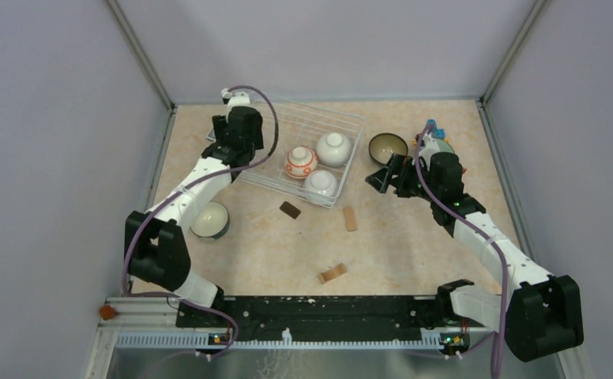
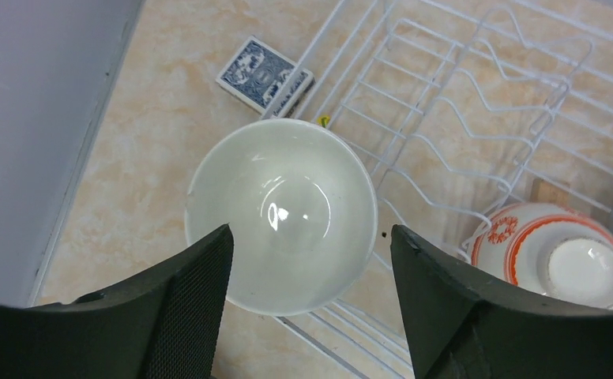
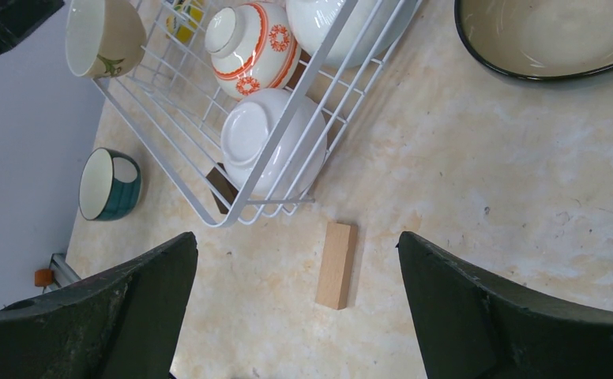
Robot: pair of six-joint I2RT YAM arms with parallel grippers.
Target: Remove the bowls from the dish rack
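Note:
The white wire dish rack [image 1: 343, 125] stands at the back middle of the table. Three bowls lie upside down in it: an orange-patterned one [image 1: 300, 162] [image 2: 552, 257] and two white ones [image 1: 334, 148] [image 1: 320, 183]. A pale green bowl [image 2: 281, 213] sits mouth-up over the rack's left edge wire, hidden in the top view by my left arm. Above it my left gripper [image 2: 311, 253] is open, with a finger on each side. A teal bowl [image 1: 210, 219] and a dark-rimmed bowl [image 1: 388, 147] stand on the table outside the rack. My right gripper [image 3: 297, 245] is open over bare table right of the rack, holding nothing.
A blue patterned card pack [image 2: 264, 73] lies against the rack's far left side. Wooden blocks [image 1: 351, 218] [image 1: 332, 273] and a small brown piece [image 1: 290, 209] lie in front of the rack. One block [image 3: 337, 264] is to the front left of my right fingers. Grey walls close in left, right and back.

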